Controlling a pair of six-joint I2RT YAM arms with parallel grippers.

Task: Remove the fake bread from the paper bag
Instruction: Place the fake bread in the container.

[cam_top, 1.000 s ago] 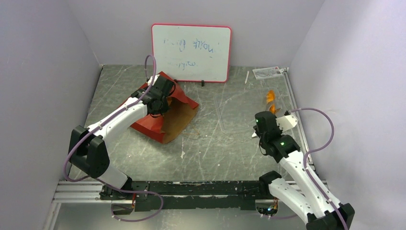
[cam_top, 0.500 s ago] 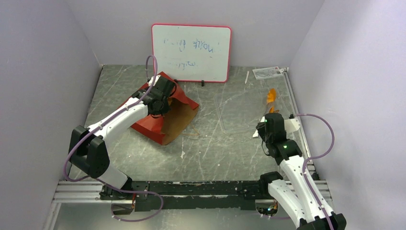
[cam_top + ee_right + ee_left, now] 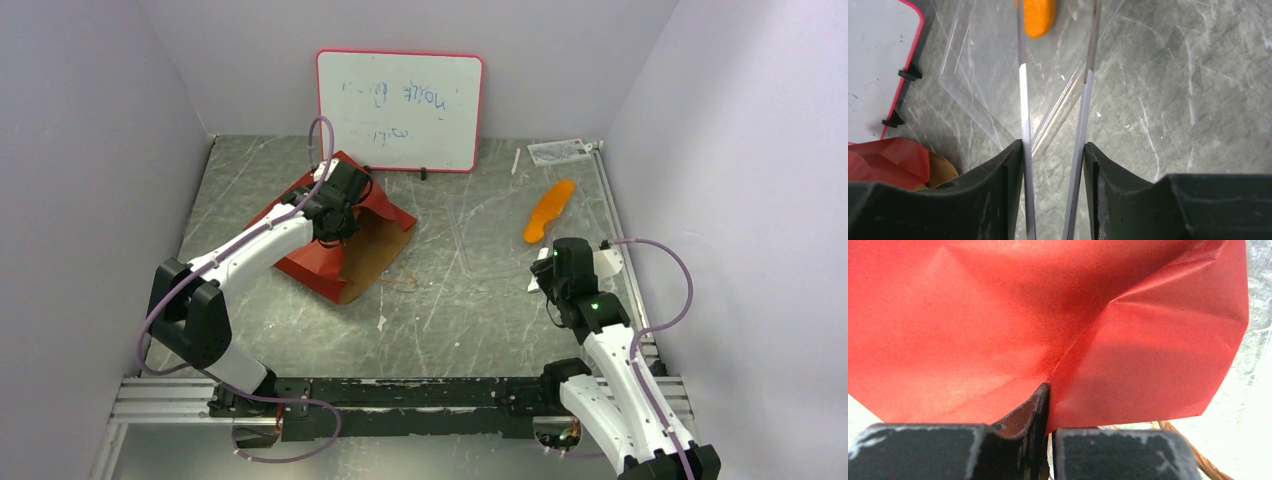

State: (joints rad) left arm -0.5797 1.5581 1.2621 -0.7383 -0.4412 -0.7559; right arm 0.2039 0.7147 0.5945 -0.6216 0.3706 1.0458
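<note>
the bag (image 3: 365, 250) lies on its side on the left of the table (image 3: 450, 310), its mouth facing near-right. the left claw (image 3: 1048, 432) is clamped on the bag's red paper at the upper edge of the mouth, holding the mouth open. 1 piece of bread, the long orange loaf (image 3: 550, 210), is already out and lies on the far right, by a clear tray (image 3: 978, 75). the right claw (image 3: 550, 258) sits just near of the loaf, its fingers apart with a pair of tongs between them. in the right wrist view a tan shape (image 3: 940, 172) shows at the bag's mouth, probably more bread, though i cannot tell for sure. the job looks only partly done. to do the next reach well, the right claw should cross left, low and level with the table, and enter along the bag's length, not from above. the left claw should hold its pinch firm, or the paper may slide and crumple shut over the pieces.
</note>
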